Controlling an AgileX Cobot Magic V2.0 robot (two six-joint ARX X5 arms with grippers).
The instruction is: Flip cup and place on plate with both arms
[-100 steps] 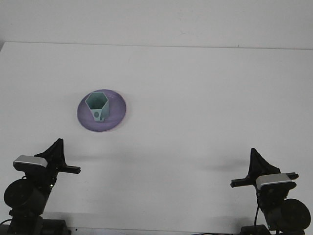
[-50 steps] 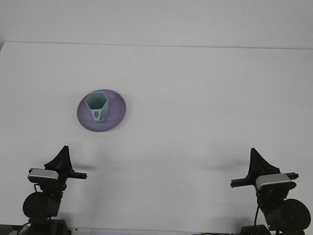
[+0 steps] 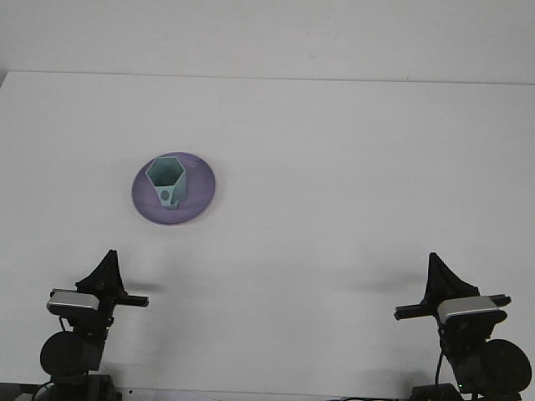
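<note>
Marked cup [image 3: 167, 181] upright on purple plate [image 3: 197, 194]

A plain white table [image 3: 334, 167] fills nearly the whole frame, its far edge running across the top against a pale wall. Directly on it, left of centre, lies a round purple plate [image 3: 197, 194], well apart from every edge of the table.
</note>
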